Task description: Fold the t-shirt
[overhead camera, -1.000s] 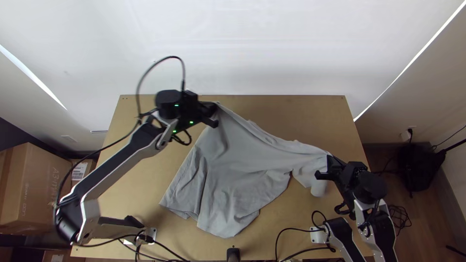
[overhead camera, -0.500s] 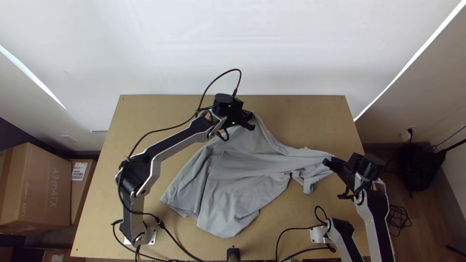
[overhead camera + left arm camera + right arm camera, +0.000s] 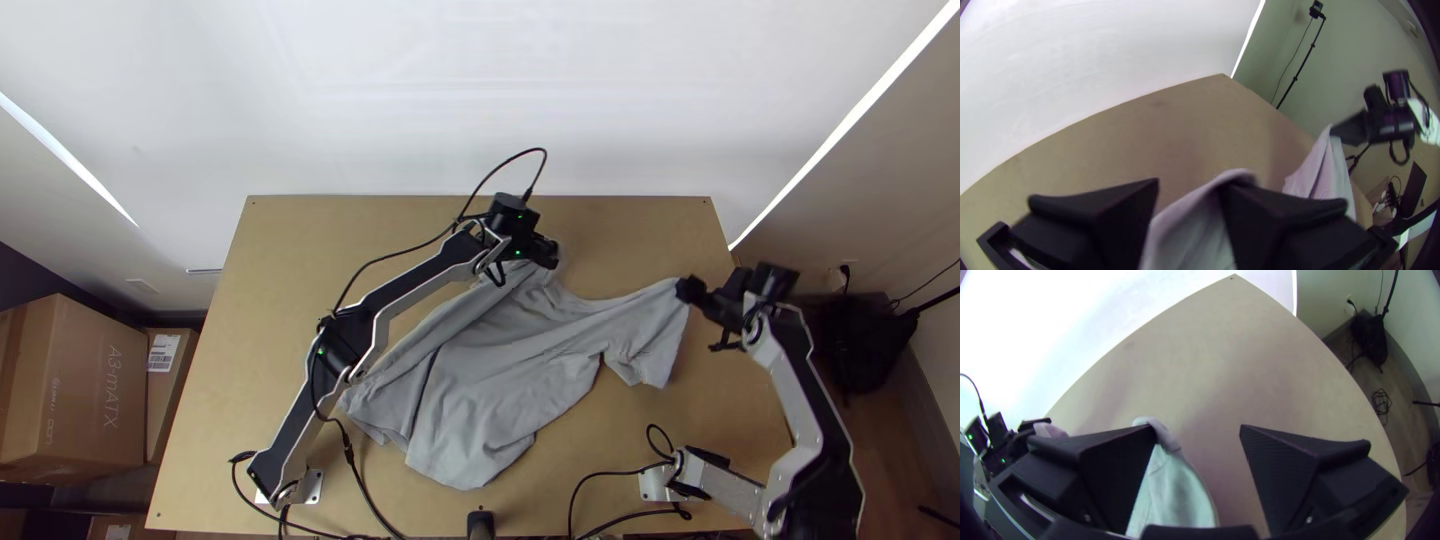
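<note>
A light grey, soft cloth t-shirt (image 3: 500, 375) lies rumpled and unevenly spread across the middle of the light wooden table (image 3: 340, 240), one part stretching out towards the right gripper (image 3: 688, 290). The left gripper (image 3: 552, 254) is at the shirt's far end; its wrist view shows its two wide flat black fingers apart, with cloth between them and against one tip. The right gripper's fingers are spread wide, a seamed edge of the shirt at the tip of one. The left wrist view is blurred near the tips, so the cloth's exact contact there seems uncertain.
</note>
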### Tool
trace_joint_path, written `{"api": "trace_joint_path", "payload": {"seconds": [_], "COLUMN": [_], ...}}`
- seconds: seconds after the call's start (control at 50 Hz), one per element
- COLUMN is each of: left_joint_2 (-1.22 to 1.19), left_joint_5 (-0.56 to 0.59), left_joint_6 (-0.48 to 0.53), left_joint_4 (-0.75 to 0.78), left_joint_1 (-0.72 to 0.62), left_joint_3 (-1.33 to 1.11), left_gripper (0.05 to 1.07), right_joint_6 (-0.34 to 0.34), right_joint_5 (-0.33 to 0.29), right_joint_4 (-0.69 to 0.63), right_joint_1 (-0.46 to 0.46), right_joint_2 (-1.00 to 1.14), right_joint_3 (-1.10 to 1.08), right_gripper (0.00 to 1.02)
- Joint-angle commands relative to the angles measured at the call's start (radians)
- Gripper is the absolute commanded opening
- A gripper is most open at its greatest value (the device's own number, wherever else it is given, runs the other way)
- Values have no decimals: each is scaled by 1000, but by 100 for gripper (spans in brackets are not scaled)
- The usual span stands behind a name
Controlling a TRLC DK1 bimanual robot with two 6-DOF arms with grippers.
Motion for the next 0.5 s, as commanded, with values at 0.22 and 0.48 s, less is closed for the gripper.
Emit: {"api": "trace_joint_path", "payload": {"seconds": [0.22, 0.48], "left_joint_2": [-59, -148], "left_joint_5": [-5, -10], "left_joint_6": [3, 3], "left_joint_4": [-55, -124], "left_joint_1": [57, 132], "left_joint_3": [62, 59], "left_gripper": [103, 103], "right_joint_6": [-45, -106], "right_joint_5": [15, -87], "right_joint_4": [-218, -382], "right_joint_1": [-4, 13], "right_joint_2": [281, 425], "right_joint_3": [499, 629], "right_gripper": [99, 97]}}
